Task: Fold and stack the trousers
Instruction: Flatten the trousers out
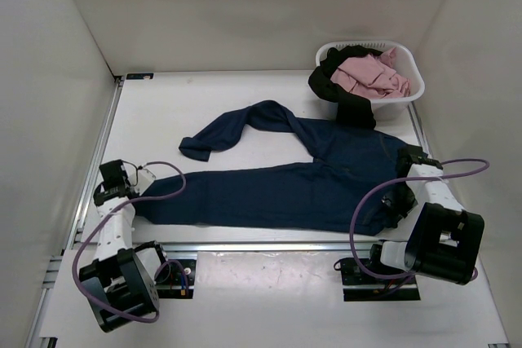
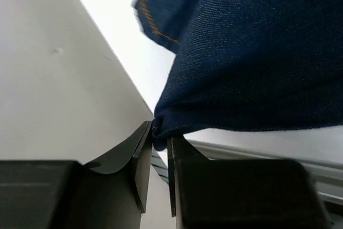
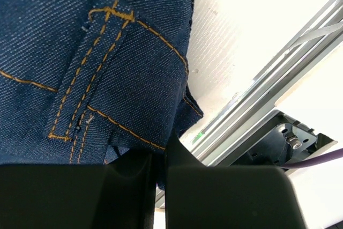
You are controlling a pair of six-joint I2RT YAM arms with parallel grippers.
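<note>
The dark navy denim trousers (image 1: 310,189) lie spread on the white table, waist to the right. One leg runs left along the near edge and the other bends up to the left (image 1: 214,138). My left gripper (image 1: 135,201) is slightly open at the hem corner of the near leg (image 2: 161,127), as the left wrist view (image 2: 159,142) shows. My right gripper (image 1: 397,200) is shut on the waistband edge beside a belt loop (image 3: 88,73), as the right wrist view (image 3: 161,156) shows. The black trousers (image 1: 342,97) hang over the rim of the basket.
The white laundry basket (image 1: 410,94) stands at the back right with pink cloth (image 1: 371,75) in it. A metal rail (image 1: 269,247) runs along the near table edge, also in the right wrist view (image 3: 262,84). White walls enclose the table at left, back and right.
</note>
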